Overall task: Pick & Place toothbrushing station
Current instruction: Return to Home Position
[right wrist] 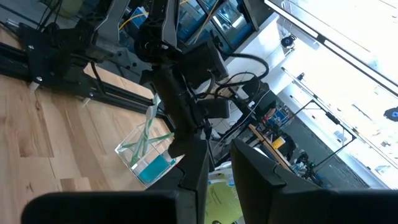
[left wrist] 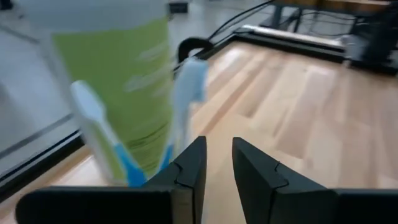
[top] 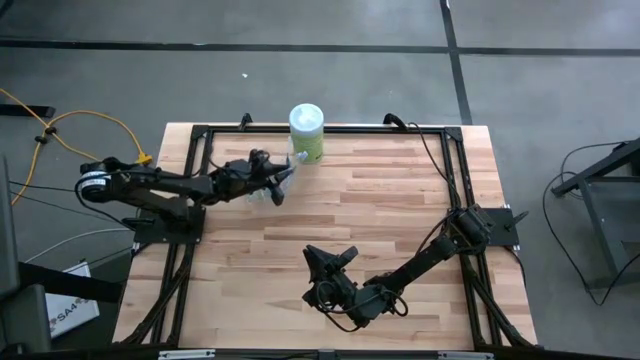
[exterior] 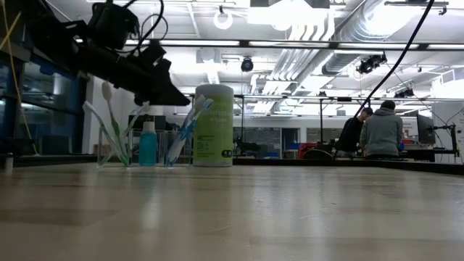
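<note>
Holds nothing in the left gripper [left wrist: 219, 146], fingers a narrow slit apart, just above the clear organizer [exterior: 163, 148] at the table's far left, beside a green canister [exterior: 214, 123]. Shows blue toothbrushes [exterior: 187, 127] and green toothbrushes [exterior: 109, 125] leaning inside. Has the right gripper [top: 332, 258] near centre, narrowly parted, empty.

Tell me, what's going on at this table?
A two-armed robot is setting up a toothbrush station. The toothbrushes stand in the clear organizer beside a green canister at the far edge of the table. The left hand hovers there, empty, fingers apart. The right hand waits over the table's near middle, holding nothing.
</note>
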